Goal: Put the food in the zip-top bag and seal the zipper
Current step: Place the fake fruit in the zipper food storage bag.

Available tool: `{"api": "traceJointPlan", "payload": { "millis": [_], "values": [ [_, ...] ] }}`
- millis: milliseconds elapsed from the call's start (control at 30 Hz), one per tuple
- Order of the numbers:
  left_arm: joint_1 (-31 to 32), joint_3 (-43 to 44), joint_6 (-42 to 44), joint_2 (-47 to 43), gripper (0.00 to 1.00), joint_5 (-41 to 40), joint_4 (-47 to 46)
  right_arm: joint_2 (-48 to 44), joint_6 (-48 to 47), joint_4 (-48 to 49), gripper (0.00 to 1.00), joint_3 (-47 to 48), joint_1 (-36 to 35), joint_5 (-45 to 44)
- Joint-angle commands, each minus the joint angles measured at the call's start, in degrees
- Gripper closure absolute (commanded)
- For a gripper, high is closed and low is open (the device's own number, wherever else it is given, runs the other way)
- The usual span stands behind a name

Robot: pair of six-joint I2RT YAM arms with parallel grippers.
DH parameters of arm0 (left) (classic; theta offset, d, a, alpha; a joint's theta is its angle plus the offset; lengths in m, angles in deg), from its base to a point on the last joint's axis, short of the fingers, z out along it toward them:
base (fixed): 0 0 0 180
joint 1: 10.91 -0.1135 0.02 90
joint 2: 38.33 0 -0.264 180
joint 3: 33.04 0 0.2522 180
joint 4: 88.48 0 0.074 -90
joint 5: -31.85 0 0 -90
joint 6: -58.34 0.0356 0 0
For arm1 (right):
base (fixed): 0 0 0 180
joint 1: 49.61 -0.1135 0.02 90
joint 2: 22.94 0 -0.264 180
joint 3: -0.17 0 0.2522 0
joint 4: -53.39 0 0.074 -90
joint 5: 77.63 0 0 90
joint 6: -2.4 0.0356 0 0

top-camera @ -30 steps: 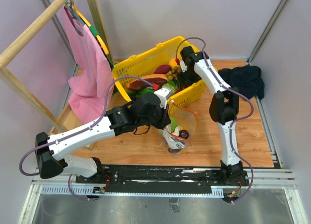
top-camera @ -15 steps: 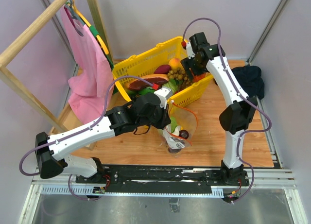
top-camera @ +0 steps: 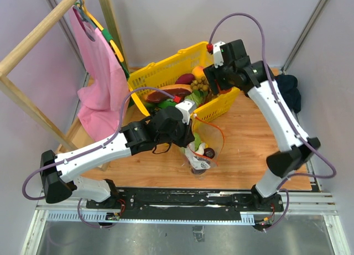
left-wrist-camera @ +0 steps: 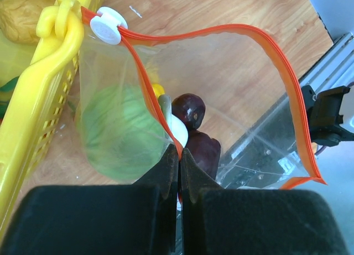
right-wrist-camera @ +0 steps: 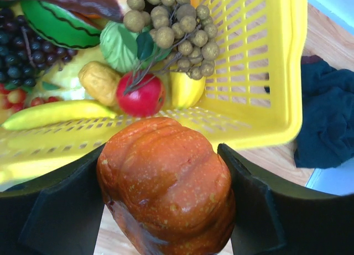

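A wooden tabletop [top-camera: 166,166] sits in a small booth with pale lilac walls, and a metal rail [top-camera: 182,199] along its near edge carries the two arm bases. At the left stands a wooden rack [top-camera: 33,42] with a pink garment [top-camera: 99,72] hanging from it. A dark blue cloth [top-camera: 287,92] lies crumpled at the far right of the table. A yellow lattice basket [top-camera: 160,72] occupies the back, and inside it are a red apple [right-wrist-camera: 142,95], a yellow banana [right-wrist-camera: 55,114], a watermelon slice [right-wrist-camera: 55,24] and a cluster of small brown-green fruits [right-wrist-camera: 177,22]. The zip-top bag [left-wrist-camera: 243,100] stands just in front of the basket, its mouth gaping in a wide loop. The left gripper [left-wrist-camera: 178,158] is pinched fully together on the red-orange zipper [left-wrist-camera: 287,83] at the near side of that mouth, and a white slider [left-wrist-camera: 108,25] sits at the strip's far end beside the basket rim. Inside the bag, just past the fingertips, are a green cabbage [left-wrist-camera: 119,130] and a dark purple piece [left-wrist-camera: 189,110]. The right gripper [right-wrist-camera: 166,194] is raised over the basket's near wall, well apart from the bag. Its black fingers [right-wrist-camera: 61,205] are spread wide and pressed against both sides of an orange pumpkin-shaped piece [right-wrist-camera: 166,177], which fills the gap between them.
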Motion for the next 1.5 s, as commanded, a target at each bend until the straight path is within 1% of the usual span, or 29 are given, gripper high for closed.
{"api": "traceJointPlan", "payload": {
  "millis": [0,167,333,533,733,900,1133,1333,1467],
  "values": [
    [-0.36,-0.43,-0.5,-0.87,1.0,-0.78,-2.19,-10.45,3.99,5.38,0.49,-8.04,-3.1,-0.61],
    [-0.48,-0.42,-0.72,-1.6,1.0,-1.23,-2.94,-21.52,7.56,11.69,0.49,-19.5,-6.92,1.05],
    [-0.44,-1.07,-1.08,-2.41,1.0,-1.62,-4.17,-30.46,10.59,17.41,0.49,-29.65,-10.48,4.04],
    [-0.47,-1.93,-1.53,-3.21,1.0,-1.79,-5.17,-39.08,13.56,24.5,0.49,-42.82,-11.56,11.61],
    [-0.53,-2.93,-1.8,-4.07,1.0,-2.06,-6.34,-44.94,17.8,31.56,0.49,-53.66,-11.6,19.38],
    [-0.58,-3.07,-1.71,-4.03,1.0,-1.83,-6.78,-47.28,19.53,36.15,0.48,-58.34,-11.69,24.1],
    [-0.57,-3.53,-1.84,-4.46,1.0,-2.15,-7.18,-47.23,19.09,36.94,0.35,-60.93,-11.78,26.38],
    [-0.61,-3.65,-1.8,-3.96,1.0,-1.71,-7.41,-47.31,19.15,36.92,0.2,-61.67,-11.78,26.33],
    [-0.62,-3.94,-1.89,-4.11,1.0,-1.71,-7.53,-47.38,19.14,36.94,0.12,-61.49,-11.78,26.73]
  ]
}}
